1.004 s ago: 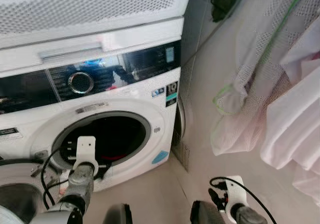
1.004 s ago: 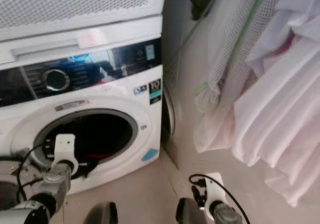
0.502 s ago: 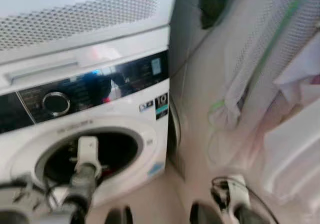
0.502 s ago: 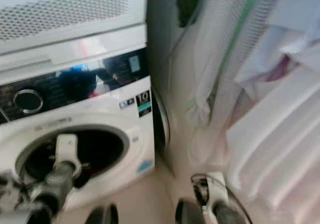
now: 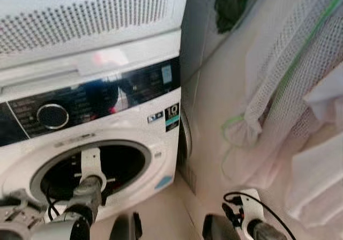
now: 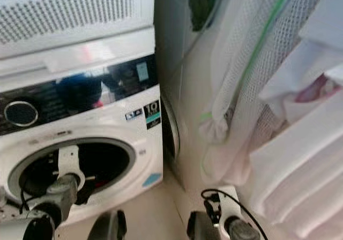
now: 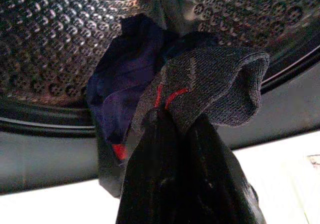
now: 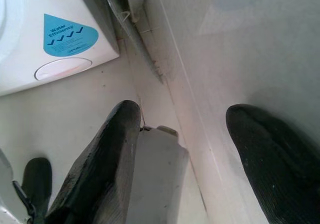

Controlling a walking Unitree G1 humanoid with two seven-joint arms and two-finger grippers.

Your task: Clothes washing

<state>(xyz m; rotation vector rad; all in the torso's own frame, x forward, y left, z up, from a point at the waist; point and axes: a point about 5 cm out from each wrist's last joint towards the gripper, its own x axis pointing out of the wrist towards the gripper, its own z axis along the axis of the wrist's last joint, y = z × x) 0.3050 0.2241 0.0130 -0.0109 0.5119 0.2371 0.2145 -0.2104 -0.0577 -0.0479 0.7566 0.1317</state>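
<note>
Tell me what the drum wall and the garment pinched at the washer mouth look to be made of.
Drum wall: looks like bright metal, probably stainless steel, given its shiny embossed dimples and small holes. Gray garment, held by the left end effector: a matte ribbed knit, likely a sock, with red stitching; the fibre cannot be told.

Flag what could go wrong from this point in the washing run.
The left end effector pinches a grey sock only at its edge at the drum mouth; it may slip and drop outside. The dark garment hangs over the door seal and could snag there.
</note>
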